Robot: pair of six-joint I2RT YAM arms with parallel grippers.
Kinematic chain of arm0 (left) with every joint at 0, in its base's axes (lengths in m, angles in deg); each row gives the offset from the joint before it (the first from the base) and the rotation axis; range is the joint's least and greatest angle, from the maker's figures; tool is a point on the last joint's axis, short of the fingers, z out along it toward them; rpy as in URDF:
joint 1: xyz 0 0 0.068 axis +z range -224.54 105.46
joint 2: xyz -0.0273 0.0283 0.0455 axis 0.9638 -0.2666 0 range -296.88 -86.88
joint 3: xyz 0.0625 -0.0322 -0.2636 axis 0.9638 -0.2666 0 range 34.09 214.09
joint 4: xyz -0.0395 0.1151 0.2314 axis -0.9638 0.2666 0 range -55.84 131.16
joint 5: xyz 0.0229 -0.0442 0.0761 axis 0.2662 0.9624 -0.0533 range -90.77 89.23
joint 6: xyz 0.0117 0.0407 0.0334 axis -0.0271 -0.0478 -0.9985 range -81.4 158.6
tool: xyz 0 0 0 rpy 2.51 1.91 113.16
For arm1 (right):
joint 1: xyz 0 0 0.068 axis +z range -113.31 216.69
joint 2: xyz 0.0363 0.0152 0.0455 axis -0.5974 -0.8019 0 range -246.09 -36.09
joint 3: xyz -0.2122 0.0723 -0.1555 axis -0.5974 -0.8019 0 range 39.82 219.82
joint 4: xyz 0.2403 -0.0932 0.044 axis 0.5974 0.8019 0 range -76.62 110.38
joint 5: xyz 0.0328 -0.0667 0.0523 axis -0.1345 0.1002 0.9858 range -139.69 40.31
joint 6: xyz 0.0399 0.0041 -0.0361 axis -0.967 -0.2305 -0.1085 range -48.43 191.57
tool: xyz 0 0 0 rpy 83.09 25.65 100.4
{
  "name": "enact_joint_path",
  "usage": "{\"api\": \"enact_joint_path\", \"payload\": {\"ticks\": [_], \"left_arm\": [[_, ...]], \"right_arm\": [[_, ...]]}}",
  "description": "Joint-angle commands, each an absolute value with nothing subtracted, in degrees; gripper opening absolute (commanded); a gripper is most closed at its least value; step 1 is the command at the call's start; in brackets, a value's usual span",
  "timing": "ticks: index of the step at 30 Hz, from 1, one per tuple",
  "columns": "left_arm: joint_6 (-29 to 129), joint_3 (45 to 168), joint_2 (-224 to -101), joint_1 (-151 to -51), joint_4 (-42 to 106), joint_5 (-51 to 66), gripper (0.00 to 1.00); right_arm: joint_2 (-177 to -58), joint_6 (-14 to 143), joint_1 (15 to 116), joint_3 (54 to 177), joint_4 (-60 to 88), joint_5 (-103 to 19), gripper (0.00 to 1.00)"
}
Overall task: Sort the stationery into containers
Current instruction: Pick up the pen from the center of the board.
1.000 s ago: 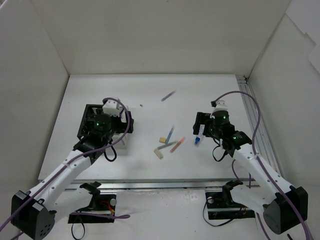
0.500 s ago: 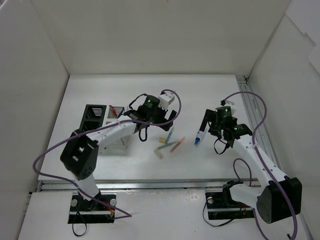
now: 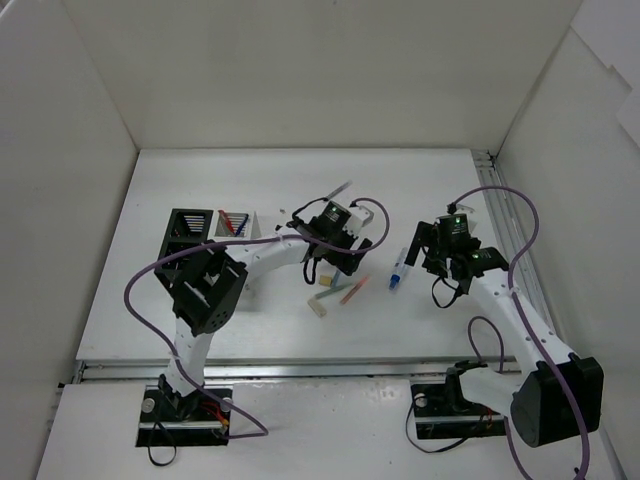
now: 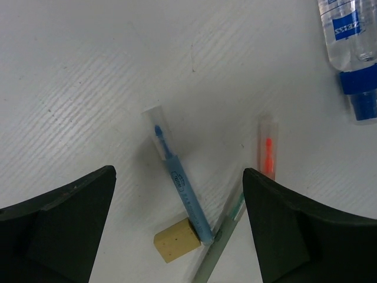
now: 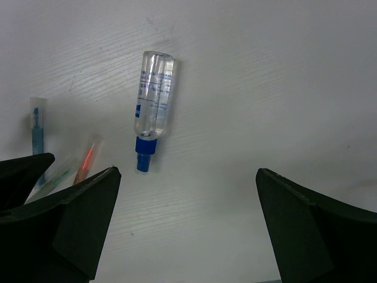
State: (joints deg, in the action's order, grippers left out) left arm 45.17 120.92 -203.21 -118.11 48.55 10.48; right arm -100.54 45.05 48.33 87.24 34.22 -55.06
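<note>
Stationery (image 3: 345,291) mostly loose mid-table (image 3: 200,180), nothing gripped.

Delta vs 1 s ago:
- left gripper (image 3: 340,258) was over the organisers and has swung across to hang over the pile. Half a second ago it was still short of it.
- That uncovered black organiser (image 3: 190,225) and white organiser (image 3: 240,222) at the left, side by side, with a red pen (image 3: 228,220) in the white one.
- right gripper (image 3: 424,252) barely moved and sits beside clear tube (image 3: 398,270). Tube and pile unchanged.

Left wrist:
- Fingers spread wide, nothing between them.
- blue pen (image 4: 177,180) lies in the gap below, its near end touching eraser (image 4: 177,239) and green pen (image 4: 221,242).
- orange pen (image 4: 268,147) is just beside the green one, and the tube sits in the frame corner.
- Top view hides that blue pen under the gripper and can't show finger spacing.

Right wrist:
- Fingers also wide apart, empty.
- Tube lies flat, blue cap toward the fingers, clear of both.

Top view only:
- grey pen (image 3: 338,190) alone farther back.
- second eraser (image 3: 318,308) on the near side of the pile.
- Both organisers.
</note>
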Motion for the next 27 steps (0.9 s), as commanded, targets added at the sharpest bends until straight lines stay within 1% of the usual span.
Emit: {"api": "enact_joint_path", "payload": {"ticks": [1, 3, 4, 6, 7, 9, 10, 12, 13, 16, 17, 18, 21, 27], "left_arm": [[46.1, 124.0, -203.2, -118.7, 49.0, 9.3, 0.82], [46.6, 124.0, -204.1, -118.7, 48.9, 8.3, 0.78], [46.9, 124.2, -204.3, -118.7, 49.0, 7.9, 0.73], [47.1, 124.4, -205.0, -118.7, 49.1, 7.1, 0.68], [47.2, 124.7, -205.3, -118.7, 49.4, 7.1, 0.63], [47.5, 124.8, -206.1, -118.7, 49.2, 6.7, 0.59], [47.8, 124.9, -206.4, -118.7, 48.9, 6.5, 0.52], [49.1, 125.5, -207.5, -118.7, 49.2, 6.7, 0.44], [49.1, 125.8, -207.8, -118.7, 49.3, 6.9, 0.37], [48.5, 126.0, -208.4, -119.3, 49.5, 6.4, 0.27], [48.6, 126.0, -208.3, -119.8, 49.4, 4.9, 0.21], [48.6, 126.1, -208.1, -119.8, 49.4, 4.6, 0.12], [48.4, 127.2, -207.6, -119.8, 48.5, 2.9, 0.00], [46.9, 133.9, -205.9, -119.2, 45.7, 2.3, 0.00]], "right_arm": [[-99.8, 45.6, 47.7, 88.3, 34.2, -56.3, 0.98], [-100.0, 45.7, 47.6, 88.2, 34.4, -55.9, 0.98], [-100.0, 45.8, 47.4, 88.2, 34.5, -56.0, 0.98], [-99.8, 45.7, 47.4, 88.1, 34.5, -56.1, 0.98], [-99.6, 45.8, 47.4, 87.9, 34.6, -56.2, 0.98], [-99.5, 45.8, 47.4, 87.9, 34.6, -56.4, 0.98], [-99.4, 45.8, 47.2, 87.8, 34.6, -56.5, 0.98], [-99.4, 45.8, 47.4, 87.8, 34.7, -56.5, 0.98], [-99.4, 45.6, 47.3, 87.8, 34.7, -56.5, 0.98], [-99.4, 45.6, 47.2, 87.5, 34.8, -56.5, 0.98], [-99.4, 45.8, 47.2, 87.5, 34.9, -56.5, 0.98], [-99.3, 45.8, 47.3, 87.5, 34.9, -56.5, 0.98], [-99.4, 45.6, 47.3, 87.5, 34.9, -56.5, 0.98], [-98.2, 46.0, 47.3, 88.3, 34.9, -55.8, 0.98]]}}
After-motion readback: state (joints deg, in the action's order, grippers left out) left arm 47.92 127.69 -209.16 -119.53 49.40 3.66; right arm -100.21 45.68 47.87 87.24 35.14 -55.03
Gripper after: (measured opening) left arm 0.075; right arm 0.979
